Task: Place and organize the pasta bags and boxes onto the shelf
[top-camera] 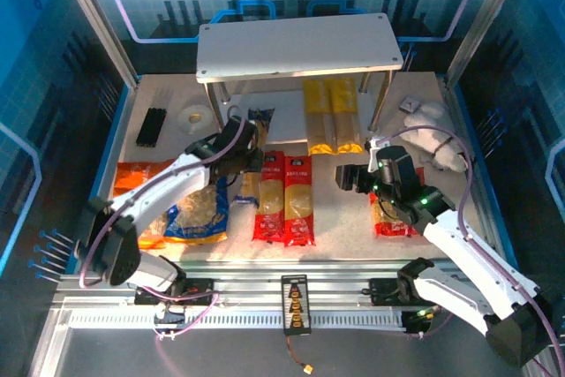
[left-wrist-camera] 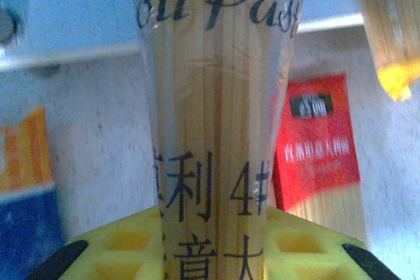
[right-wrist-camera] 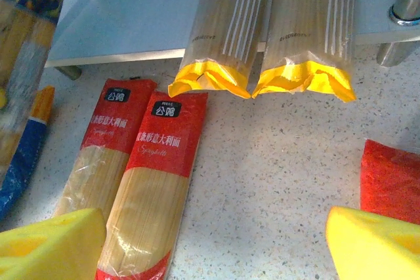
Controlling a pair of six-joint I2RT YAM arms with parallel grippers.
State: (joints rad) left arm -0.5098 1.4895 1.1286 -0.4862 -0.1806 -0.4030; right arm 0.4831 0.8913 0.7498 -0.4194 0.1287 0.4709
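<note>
My left gripper (top-camera: 240,146) is shut on the blue-and-tan pasta box (left-wrist-camera: 220,96), whose clear window with black lettering runs up between the yellow fingers (left-wrist-camera: 118,247). It hangs just in front of the shelf (top-camera: 296,46). Two yellow pasta boxes (top-camera: 331,116) lie side by side on the shelf's lower board (right-wrist-camera: 125,11). Two red pasta boxes (top-camera: 284,196) lie flat on the table. My right gripper (right-wrist-camera: 213,247) hovers open over bare table beside them. The orange bag (top-camera: 141,178) and blue bag (top-camera: 199,214) lie at the left. The red bag (top-camera: 393,218) sits partly under my right arm.
Thin black sticks (top-camera: 152,127) and a tape roll (top-camera: 192,116) lie at the back left. A white plush bundle (top-camera: 433,143) and a small grey piece (top-camera: 410,105) sit at the back right. Slim shelf legs (top-camera: 380,103) stand beside the yellow boxes.
</note>
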